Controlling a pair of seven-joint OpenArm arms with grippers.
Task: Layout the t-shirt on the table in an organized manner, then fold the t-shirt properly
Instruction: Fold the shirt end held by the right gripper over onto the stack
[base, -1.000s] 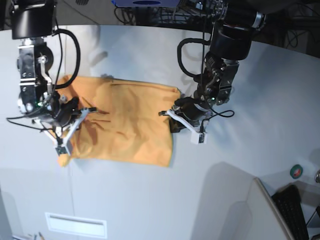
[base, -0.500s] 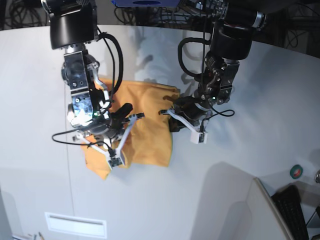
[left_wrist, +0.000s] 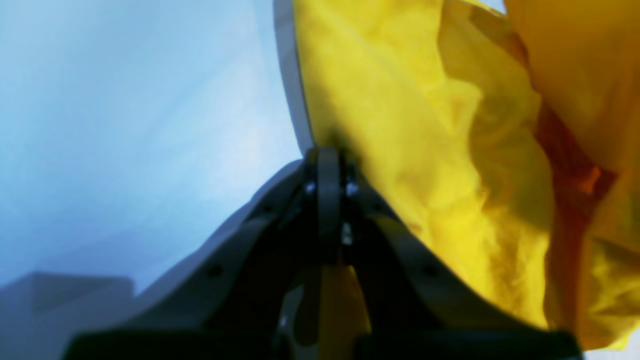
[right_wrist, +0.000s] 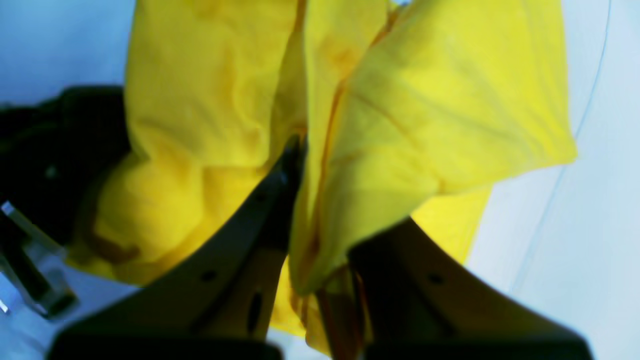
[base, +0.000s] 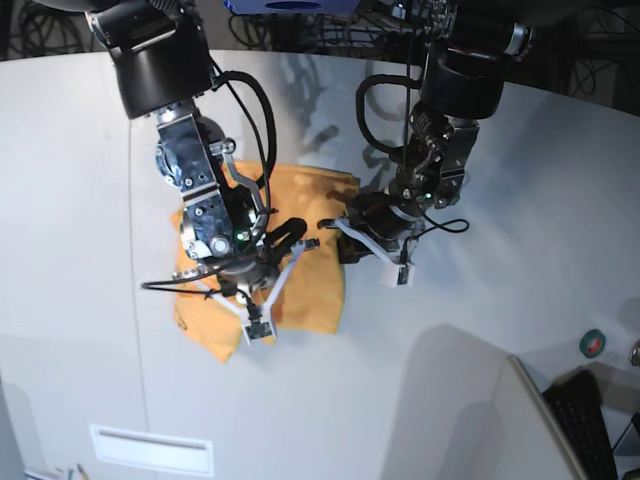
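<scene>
Mid-fold: both claws pinching the t-shirt (base: 310, 290).
L→R in base view: right gripper (base: 262, 268) clamped on shirt edge, carrying it over the cloth; rest of shirt lies toward left gripper (base: 345, 232), clamped on far edge. Shirt on table (base: 500, 250), long axis running claw to claw; right arm does the move imo.

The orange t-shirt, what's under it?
Around the t-shirt only the pale table shows, so it seems to lie on that. The right gripper holds up a fold, and whatever sits beneath the cloth is hidden.
</scene>
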